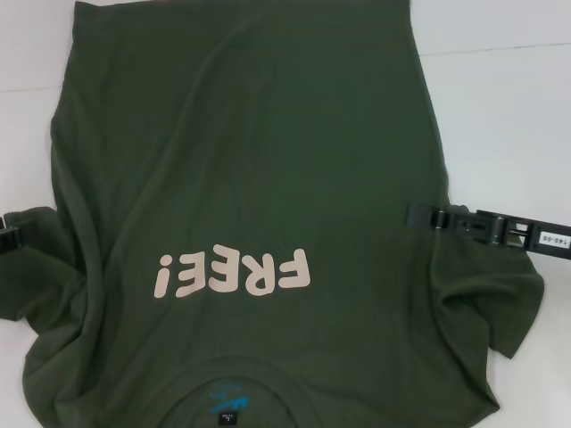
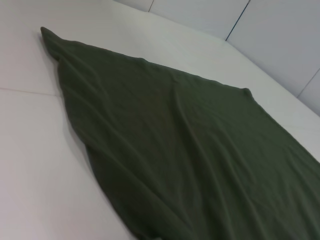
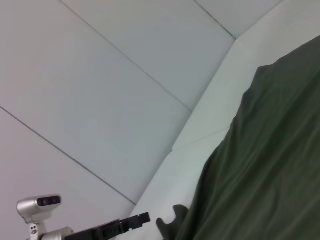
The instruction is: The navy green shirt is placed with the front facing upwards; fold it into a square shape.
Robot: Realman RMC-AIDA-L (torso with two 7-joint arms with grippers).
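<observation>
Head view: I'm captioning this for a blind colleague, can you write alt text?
A dark green T-shirt with pink "FREE!" lettering lies front up on a white table, collar nearest the camera. The right gripper is at its right edge, the left gripper at its left sleeve.

Pale pink "FREE!" on the navy green shirt, inverted in the head view.

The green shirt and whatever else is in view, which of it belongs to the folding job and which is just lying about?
Belongs to the job:
navy green shirt
right gripper at its right edge
left gripper at its left sleeve

Just there:
white table
</observation>
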